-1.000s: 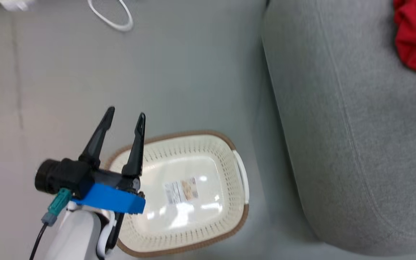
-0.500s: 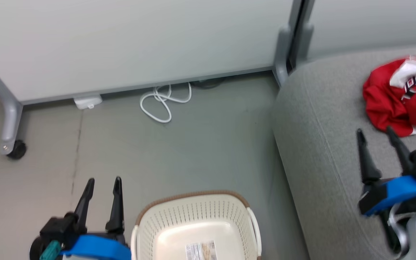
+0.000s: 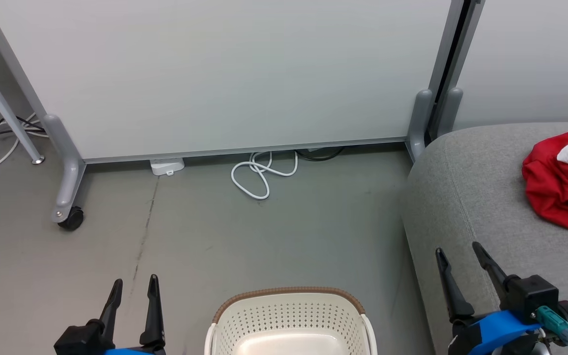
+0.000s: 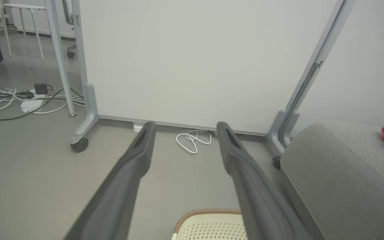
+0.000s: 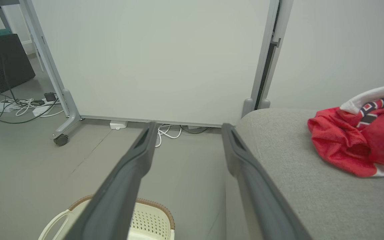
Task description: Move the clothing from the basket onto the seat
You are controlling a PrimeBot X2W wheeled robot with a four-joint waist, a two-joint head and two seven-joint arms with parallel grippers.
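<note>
Now | left gripper [image 3: 135, 279] parted, empty | right gripper [image 3: 457, 247] parted, empty

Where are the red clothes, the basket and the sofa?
red clothes [image 3: 552, 192]: head view, on the crumpled red fabric.
basket [image 3: 289, 290]: head view, on its brown rim.
sofa [image 3: 481, 197]: head view, on the bare grey cushion.

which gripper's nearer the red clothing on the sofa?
Right. The right gripper is at the sofa's edge, a short way from the clothing; the left gripper is over the floor, left of the basket.
</note>
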